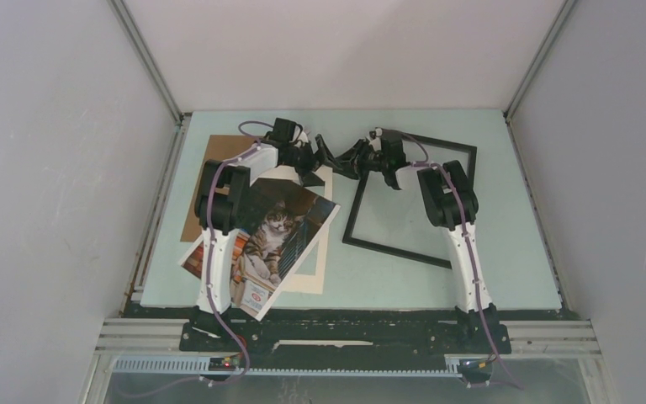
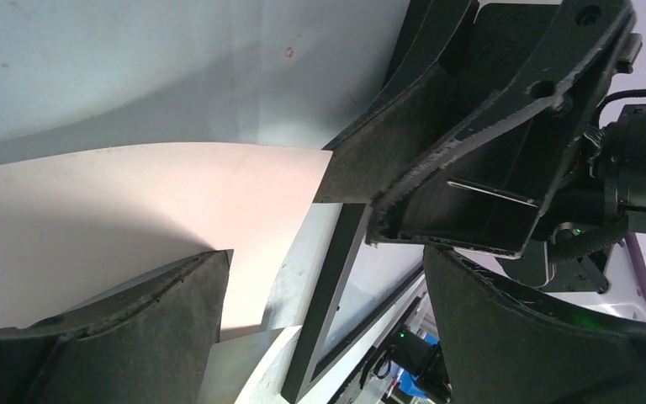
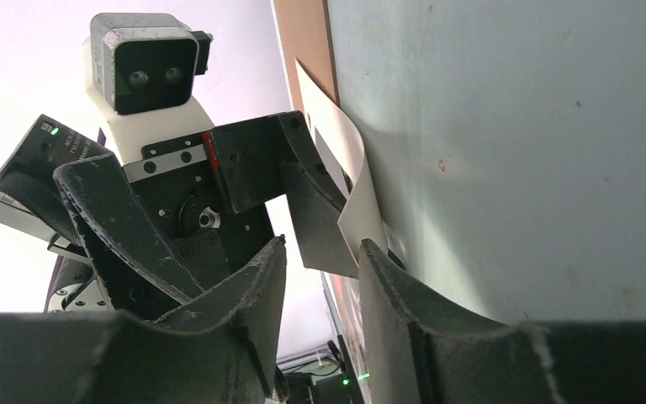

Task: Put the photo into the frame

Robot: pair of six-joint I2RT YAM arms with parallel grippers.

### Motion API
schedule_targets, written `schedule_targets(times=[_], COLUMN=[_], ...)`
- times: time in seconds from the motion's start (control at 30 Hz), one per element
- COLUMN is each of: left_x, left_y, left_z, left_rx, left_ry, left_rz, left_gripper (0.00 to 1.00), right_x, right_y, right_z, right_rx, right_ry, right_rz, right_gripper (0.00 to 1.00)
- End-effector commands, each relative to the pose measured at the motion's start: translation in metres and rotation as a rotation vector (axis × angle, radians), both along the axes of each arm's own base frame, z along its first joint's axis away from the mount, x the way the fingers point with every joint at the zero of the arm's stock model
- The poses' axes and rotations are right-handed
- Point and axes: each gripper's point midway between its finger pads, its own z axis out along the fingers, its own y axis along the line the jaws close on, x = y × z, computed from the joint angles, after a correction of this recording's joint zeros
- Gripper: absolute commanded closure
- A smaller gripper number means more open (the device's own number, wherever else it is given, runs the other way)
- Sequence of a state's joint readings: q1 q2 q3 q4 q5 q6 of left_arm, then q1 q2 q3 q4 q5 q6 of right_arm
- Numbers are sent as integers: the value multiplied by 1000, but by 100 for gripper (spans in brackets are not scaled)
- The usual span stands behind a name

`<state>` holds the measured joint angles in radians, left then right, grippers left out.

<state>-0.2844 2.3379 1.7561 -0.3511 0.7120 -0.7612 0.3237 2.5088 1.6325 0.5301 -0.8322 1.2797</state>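
Item 1, the photo (image 1: 279, 240): I see it lying face up and askew on the near-left part of the table (image 1: 387, 286), cat picture showing. The left arm crosses above it. It rests on top of the white mat sheet (image 1: 318, 263) and sits well apart from the frame, not in it

Item 2, the frame (image 1: 395, 253): flat on the table right of centre and turned at an angle, with green tabletop showing through its opening. Its left edge lies near the mat sheet's right edge. In the left wrist view one black edge (image 2: 332, 269) runs just beside the sheet

Item 3, white mat sheet (image 2: 135, 210): mostly flat under the photo, with its far corner curled up off the table (image 3: 355, 181)

Item 4, brown cardboard board (image 1: 195, 202): far left, partly under the mat sheet and the photo

Item 5, left gripper (image 1: 324, 164): at the far middle of the table, nose to nose with the other gripper. Jaws are spread wide, and one of its fingers (image 3: 311, 219) lies against the curled sheet

Item 6, right gripper (image 1: 346, 162): jaws a little apart, with a narrow gap visible between the fingers (image 3: 248, 286). The lifted corner sits at the mouth of that gap and one fingertip meets it. I cannot tell whether it is gripped
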Motion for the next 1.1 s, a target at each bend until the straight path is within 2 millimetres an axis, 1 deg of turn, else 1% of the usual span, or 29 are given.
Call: schedule_targets(times=[0.0,0.1,0.2,0.27,0.37,0.43,0.47,0.5,0.57,0.63,0.7,0.77,0.87,0.93,1.0,1.07], left_x=[18,17,15,13,11,11,12,13,12,6,-6,-24,-55,-73,-90,-98], left_y=[-18,-19,-14,-12,-9,-7,-7,-4,2,14,33,57,88,100,104,111], left_z=[12,17,14,13,11,17,23,33,61,94,123,135,138,137,139,133], left_rx=[-30,-33,7,18,44,55,60,68,81,89,112,160,223,223,203,206], left_ry=[-94,-106,-112,-116,-123,-143,-163,-189,-255,-322,-378,-397,-375,-367,-376,-370], left_rz=[-6,-14,-16,-25,-34,-39,-42,-43,-43,-39,-23,-6,-5,0,-13,-9], left_gripper=[5,5,4,4,4,4,4,4,3,1,0,0,0,0,0,0], right_x=[-25,-26,-25,-23,-23,-20,-16,-10,4,19,25,22,12,7,7,11], right_y=[9,6,9,9,15,16,17,16,11,0,-16,-29,-52,-67,-77,-84], right_z=[40,34,26,19,20,25,31,40,71,95,106,112,120,129,148,171], right_rx=[21,-16,-67,-121,-95,-84,-80,-77,-92,-214,-361,-424,-493,-531,-551,-561], right_ry=[-85,-80,-76,-89,-104,-139,-169,-201,-284,-345,-331,-291,-265,-273,-315,-344], right_rz=[115,123,130,127,143,140,139,133,125,98,68,70,55,35,10,-17], right_gripper=[57,61,70,73,85,98,100,100,100,100,100,100,100,100,100,100])
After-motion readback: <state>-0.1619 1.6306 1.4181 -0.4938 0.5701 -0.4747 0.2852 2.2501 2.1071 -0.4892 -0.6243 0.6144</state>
